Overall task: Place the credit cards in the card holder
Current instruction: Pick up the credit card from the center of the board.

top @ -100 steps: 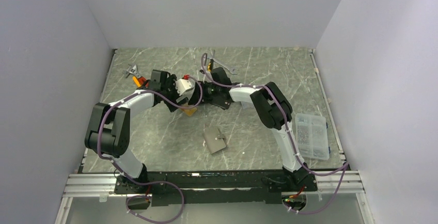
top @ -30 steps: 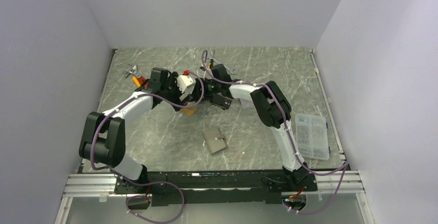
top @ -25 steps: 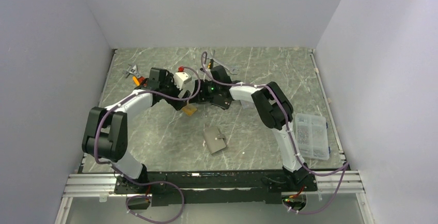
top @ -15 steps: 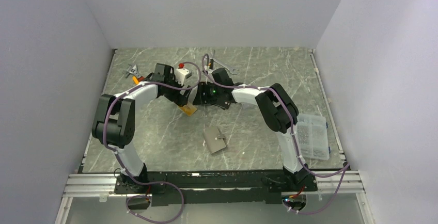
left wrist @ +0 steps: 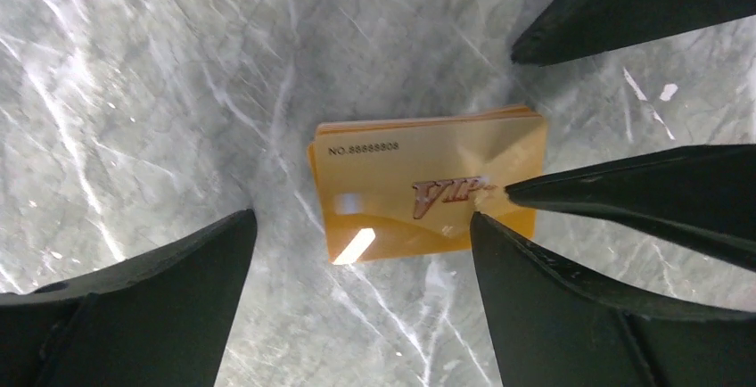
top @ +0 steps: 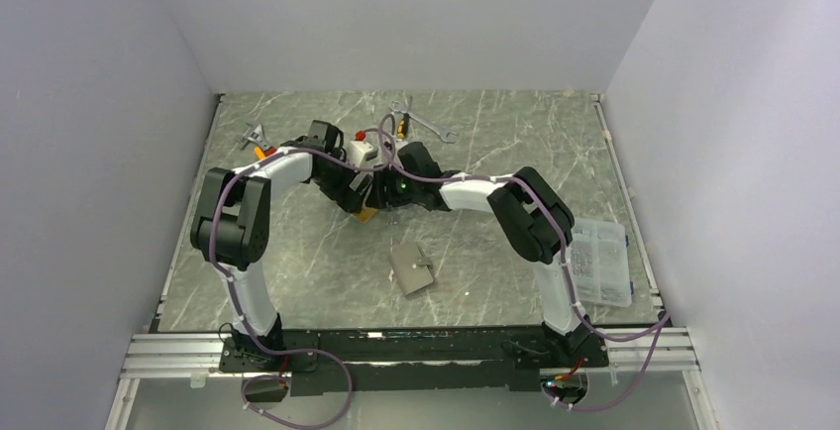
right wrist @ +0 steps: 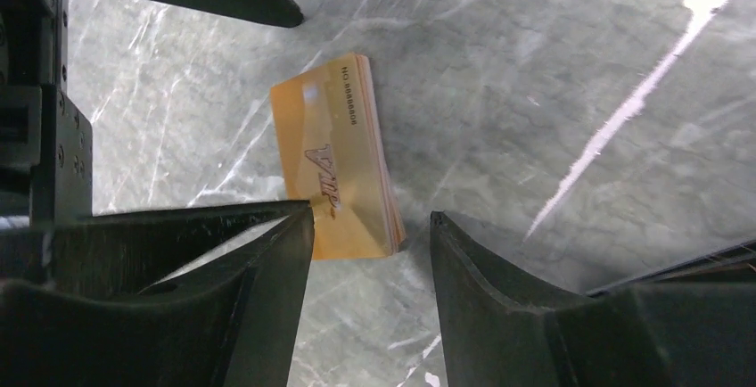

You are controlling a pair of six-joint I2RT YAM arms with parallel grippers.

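Observation:
The credit cards [left wrist: 419, 191] lie in a stack on the table, orange one on top, with further card edges showing beneath it [right wrist: 334, 168]. My left gripper [left wrist: 361, 226] hangs open right over the stack's near edge with nothing between its fingers. My right gripper [right wrist: 370, 218] is open too, reaching in from the other side. One of its fingertips [left wrist: 535, 193] overlaps the orange card's end; I cannot tell if it touches. From above, both grippers [top: 360, 199] [top: 382, 204] meet over the cards [top: 367, 215]. The card holder [top: 412, 268] lies apart, nearer the arm bases.
A clear plastic box [top: 599, 260] sits at the right edge of the marble table [top: 515, 153]. A wrench [top: 428, 125] and a small orange-and-grey tool [top: 256, 141] lie near the back wall. The two wrists crowd each other above the stack.
Both wrists are still close over the orange stack; the left elbow swung inward and up, the right wrist barely shifted. The right jaws hardly changed. The cards have not moved.

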